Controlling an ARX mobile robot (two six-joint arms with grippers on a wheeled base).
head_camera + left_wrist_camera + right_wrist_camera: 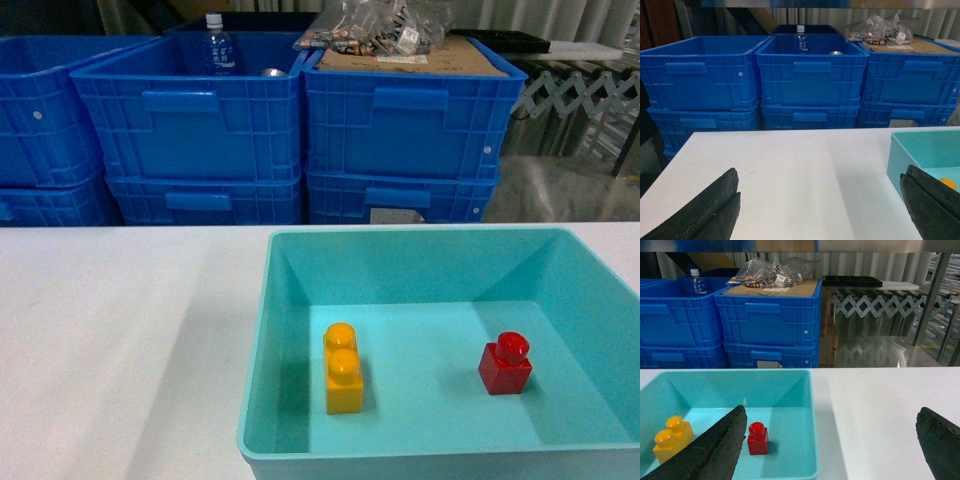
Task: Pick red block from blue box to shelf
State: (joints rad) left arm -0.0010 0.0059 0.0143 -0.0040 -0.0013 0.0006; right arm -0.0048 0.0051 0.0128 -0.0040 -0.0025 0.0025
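1. From where I sit, nothing of the task is done yet. The red block (505,364) sits upright, stud up, on the floor of the blue box (300,330), in its right half as the head camera sees it. It touches none of the walls.

2. A yellow-orange two-stud brick (343,367) lies in the left half of the same box, well apart from the red one. I leave it alone.

3. My right pincer (832,450) is spread wide. In its wrist view the left finger (715,450) hangs over the box just beside the red block, and the other finger is out over the bare white worktop (875,405). It holds nothing.

4. My left pincer (820,210) is also spread wide and empty, over the worktop to the left of the box, one fingertip near the box's left rim.

5. Neither arm shows in the head view, so I judge both are held back and neither has reached down into the box.

6. What is left, as I judge it: centre the right pincer on the block, lower, close, lift clear of the sloping walls, then carry it to the shelf.

7. Behind the worktop I see stacked dark blue crates (190,120); steel posts show at the far right of the right wrist view, but I cannot tell which tier is meant.
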